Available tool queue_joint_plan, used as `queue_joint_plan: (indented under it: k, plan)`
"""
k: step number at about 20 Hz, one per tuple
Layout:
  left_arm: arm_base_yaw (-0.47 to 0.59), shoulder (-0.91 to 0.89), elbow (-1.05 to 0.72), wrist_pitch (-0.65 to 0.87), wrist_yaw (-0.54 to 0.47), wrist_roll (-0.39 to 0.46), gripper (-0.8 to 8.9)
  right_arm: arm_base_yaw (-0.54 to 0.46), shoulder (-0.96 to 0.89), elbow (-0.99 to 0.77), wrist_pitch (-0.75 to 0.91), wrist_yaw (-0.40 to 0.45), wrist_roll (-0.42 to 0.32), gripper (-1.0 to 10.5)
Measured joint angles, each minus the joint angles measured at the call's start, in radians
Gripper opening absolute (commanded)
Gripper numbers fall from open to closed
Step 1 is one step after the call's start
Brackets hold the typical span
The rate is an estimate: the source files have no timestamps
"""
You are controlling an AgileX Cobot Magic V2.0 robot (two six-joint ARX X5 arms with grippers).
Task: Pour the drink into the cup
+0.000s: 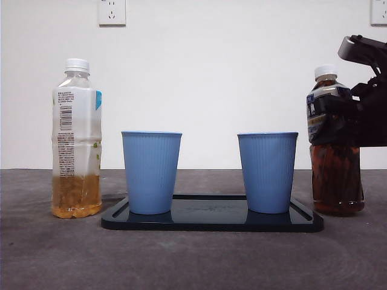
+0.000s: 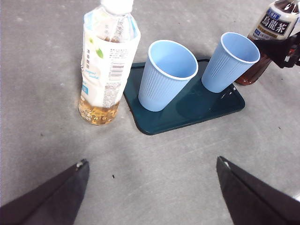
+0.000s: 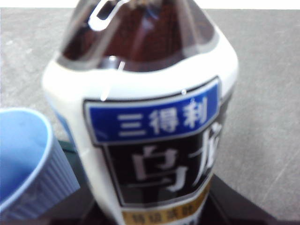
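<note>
The dark tray lies nearest the front camera, flat on the grey table. Two blue ribbed cups stand upright on it: the left cup toward one end, the right cup toward the other, well apart from each other. Both cups appear empty in the left wrist view (the interior of each shows plain blue).

A pale-labelled bottle with a white cap stands upright on the table just beside the tray, at the left cup's end. It holds amber liquid in its lower part only.

The dark tea bottle stands upright on the table just beside the tray's other end, near the right cup. Its white cap is on. It is filled with dark brown liquid to the shoulder.

The right gripper enters from the right edge of the front view at the height of the dark tea bottle's label. Its black jaws sit on either side of the label and are pressed against the bottle, pinching it. In the right wrist view the label fills the picture, with the right cup's rim at one side.

The left gripper hangs above bare table, well apart from the pale-labelled bottle and the tray. Its jaws are spread wide and hold nothing.
</note>
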Motion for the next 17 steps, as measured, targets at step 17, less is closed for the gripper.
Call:
queue_joint_plan:
  k: [17]
  plan:
    - [0.0,0.001,0.0,0.108,-0.058,0.003,5.7,0.0,-0.069,0.013,-0.155,0.0,0.0,4.2]
